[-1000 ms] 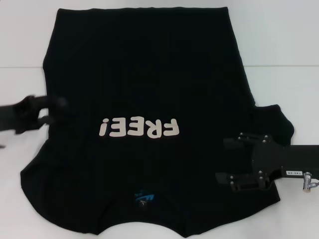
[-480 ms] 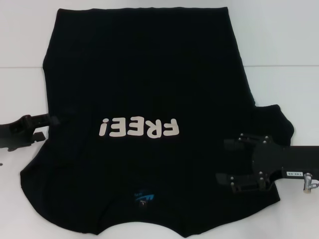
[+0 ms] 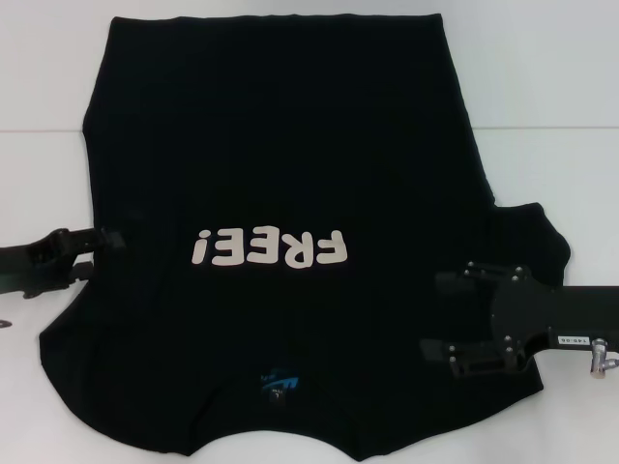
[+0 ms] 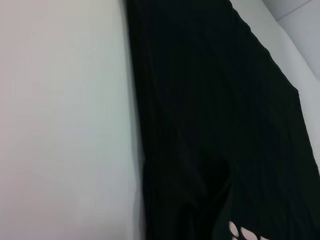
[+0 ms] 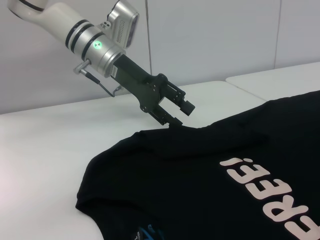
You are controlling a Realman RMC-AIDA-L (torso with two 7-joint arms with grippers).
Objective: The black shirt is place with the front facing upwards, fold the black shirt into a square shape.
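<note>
Black shirt [image 3: 280, 174] lies flat and spread out on the white table [image 3: 542, 77], front up, white "FREE!" lettering [image 3: 269, 248] reading upside down in the head view, small blue neck label [image 3: 280, 385] at the near edge by the collar. Hem is at the far side, collar closest to the robot. A table seam line [image 3: 542, 128] runs across behind the shirt's upper part.

Left gripper [image 3: 108, 249] sits at the shirt's left edge, level with the lettering, low over the table. In the right wrist view the left gripper [image 5: 179, 113] has its fingers parted, upper fingertip above the cloth, lower one at the shirt's edge where the fabric rises slightly; not clamped on anything that can be seen. Left wrist view shows only the shirt [image 4: 215, 125] edge against the table [image 4: 65, 120] and a bit of the lettering.

Right gripper [image 3: 437, 311] is over the shirt's right side near the right sleeve [image 3: 530, 237], fingers wide apart, pointing toward the shirt's middle; whether they touch the cloth can't be told, black on black
</note>
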